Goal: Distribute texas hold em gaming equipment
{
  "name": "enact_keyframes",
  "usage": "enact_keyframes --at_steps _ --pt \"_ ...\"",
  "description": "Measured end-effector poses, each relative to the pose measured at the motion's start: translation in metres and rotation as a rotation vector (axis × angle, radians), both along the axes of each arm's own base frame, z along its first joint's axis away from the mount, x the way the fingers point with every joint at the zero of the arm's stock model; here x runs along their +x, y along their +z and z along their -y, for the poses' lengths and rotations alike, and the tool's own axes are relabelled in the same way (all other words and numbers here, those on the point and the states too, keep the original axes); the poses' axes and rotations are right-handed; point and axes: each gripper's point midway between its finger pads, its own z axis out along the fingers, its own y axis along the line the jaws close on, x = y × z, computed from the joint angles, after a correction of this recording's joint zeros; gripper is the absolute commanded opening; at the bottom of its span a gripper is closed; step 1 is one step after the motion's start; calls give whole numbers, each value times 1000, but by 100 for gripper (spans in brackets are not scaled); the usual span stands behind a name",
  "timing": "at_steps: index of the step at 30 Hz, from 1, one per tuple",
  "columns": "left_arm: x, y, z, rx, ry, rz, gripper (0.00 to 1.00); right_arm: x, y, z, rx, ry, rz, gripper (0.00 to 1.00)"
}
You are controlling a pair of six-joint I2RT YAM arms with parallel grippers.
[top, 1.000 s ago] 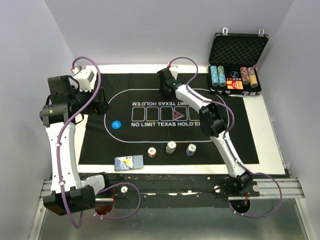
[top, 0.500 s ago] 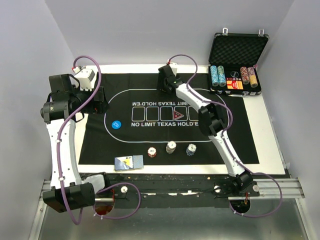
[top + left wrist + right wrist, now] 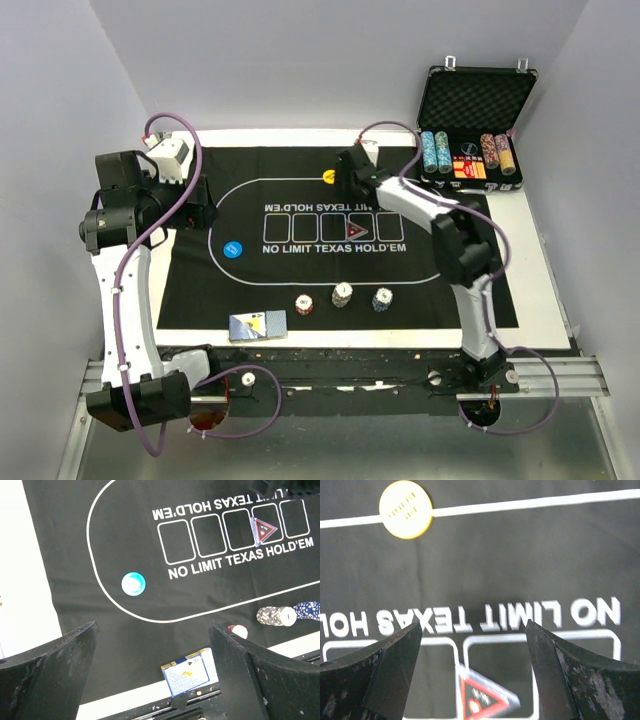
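Observation:
A yellow button [image 3: 329, 177] [image 3: 405, 509] lies flat on the far white oval line of the mat. My right gripper [image 3: 349, 187] [image 3: 473, 625] hovers just right of it, open and empty. The dark red triangular marker [image 3: 361, 233] [image 3: 485, 697] [image 3: 263, 530] sits below those fingers. A blue button [image 3: 232, 248] [image 3: 133, 583] rests at the oval's left end. Red [image 3: 304, 303], white [image 3: 342, 295] and blue [image 3: 382, 299] chip stacks stand in a row near the front. The blue-backed cards [image 3: 257, 325] [image 3: 192, 675] lie at the mat's front edge. My left gripper [image 3: 200, 200] [image 3: 153, 625] hangs open and empty over the mat's left side.
The black felt mat [image 3: 200, 290] covers most of the white table. An open black case [image 3: 475, 110] at the back right holds more chip rows. Grey walls close in on the left, back and right.
My right gripper has opened, let go of the yellow button on the far oval line, and drawn away to the right. The left arm has not moved.

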Motion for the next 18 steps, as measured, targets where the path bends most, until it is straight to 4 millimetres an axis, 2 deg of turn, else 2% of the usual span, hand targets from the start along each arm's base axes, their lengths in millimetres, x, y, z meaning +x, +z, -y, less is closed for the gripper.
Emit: enact_keyframes --at_steps 3,5,10,14,18 --pt "-1 1 1 -5 -2 3 99 -37 17 19 10 0 3 91" --pt "-2 2 2 -9 -3 4 99 -54 21 23 17 12 11 91" --pt "-6 5 4 -16 0 14 99 -88 -6 13 -24 80 -32 91" --pt "-10 9 5 -16 3 30 99 -98 -12 2 -45 125 -40 88" --pt "-12 10 5 -19 5 31 99 -88 -9 -1 -61 126 -16 83"
